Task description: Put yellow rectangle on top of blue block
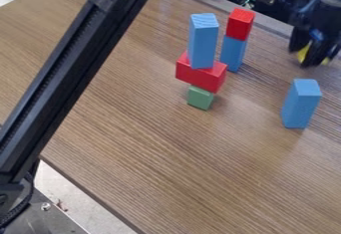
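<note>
At the upper right, my gripper [309, 55] hangs above the table, its fingers closed around the yellow block [303, 53]. Just a small part of the yellow block shows; the dark fingers hide the rest. A tall blue block [301, 104] stands upright on the table at the right, lower in the view than the gripper and apart from it, with nothing on its top.
Left of the gripper, a stack has a green block [200, 98] at the bottom, a red block [200, 74] across it and an upright blue block [203, 41] on top. Close behind, a red cube [240, 24] sits on another blue block [232, 53]. The wooden table [200, 163] ends at the lower left.
</note>
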Available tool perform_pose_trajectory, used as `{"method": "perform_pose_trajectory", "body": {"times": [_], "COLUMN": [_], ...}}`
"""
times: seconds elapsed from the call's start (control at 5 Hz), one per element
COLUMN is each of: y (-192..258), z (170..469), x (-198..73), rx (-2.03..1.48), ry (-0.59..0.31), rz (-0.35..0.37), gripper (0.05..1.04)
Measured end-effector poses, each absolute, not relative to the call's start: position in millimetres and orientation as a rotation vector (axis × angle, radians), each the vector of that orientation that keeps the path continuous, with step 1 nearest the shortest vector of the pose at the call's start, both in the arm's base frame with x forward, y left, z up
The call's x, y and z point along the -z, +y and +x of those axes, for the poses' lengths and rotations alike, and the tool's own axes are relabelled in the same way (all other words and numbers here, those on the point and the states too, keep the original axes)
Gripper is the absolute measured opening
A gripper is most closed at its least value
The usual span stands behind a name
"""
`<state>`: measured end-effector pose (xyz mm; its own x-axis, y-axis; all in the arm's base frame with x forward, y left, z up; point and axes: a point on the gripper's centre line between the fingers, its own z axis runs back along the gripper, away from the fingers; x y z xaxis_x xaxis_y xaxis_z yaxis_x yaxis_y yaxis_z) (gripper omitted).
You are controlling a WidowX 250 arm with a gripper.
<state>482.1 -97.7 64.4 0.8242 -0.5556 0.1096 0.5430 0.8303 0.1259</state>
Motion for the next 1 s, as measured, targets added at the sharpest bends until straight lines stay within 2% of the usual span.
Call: {"method": "perform_pose_trajectory", "body": {"times": [0.2,0.4,0.8,1.0], "y": [-105.1,-111.3,-107.5,-110.9], "z": [484.8,480.9,457.3,437.3], "x": [-98.4,-111.0,-105.3,-123.3], "rx": [0.629,0.685,0.729,0.752], "ry": [-0.170,-0.148,-0.022,-0.028], "rz": [0.068,0.058,0.052,0.066], "gripper": [0.526,0.526,0.526,0.526]}}
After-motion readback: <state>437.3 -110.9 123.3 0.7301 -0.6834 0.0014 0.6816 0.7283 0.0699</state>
